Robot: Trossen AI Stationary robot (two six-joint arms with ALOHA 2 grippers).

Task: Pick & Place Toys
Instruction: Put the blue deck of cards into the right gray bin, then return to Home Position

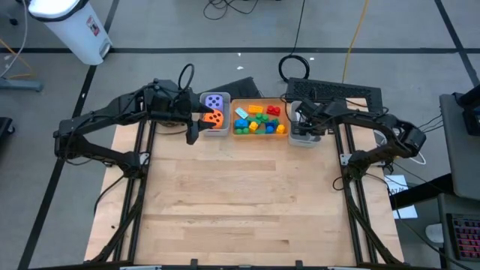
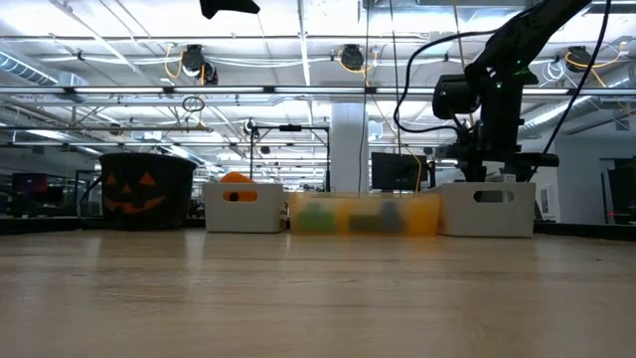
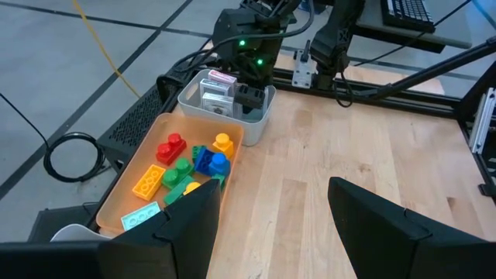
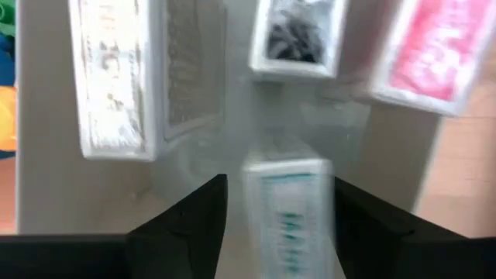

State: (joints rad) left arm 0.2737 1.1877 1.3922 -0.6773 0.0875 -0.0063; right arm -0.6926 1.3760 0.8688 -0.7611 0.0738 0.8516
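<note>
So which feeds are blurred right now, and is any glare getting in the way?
Right wrist view: the teal card between the right end effector fingers is smeared, the other cards soft. Low view: the orange bin and its bricks look hazy, ceiling lights bright. High view: the top of a white trash bin is blown out in the corner. Left wrist view: sharp.

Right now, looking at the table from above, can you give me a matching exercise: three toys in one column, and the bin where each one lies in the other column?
Toys:
1. purple die
2. red brick
3. pink card

Bins:
A. orange bin in the middle
B. right grey bin, under the right claw
C. left grey bin, beside the left claw

Pairs: 1-C, 2-A, 3-B
</note>
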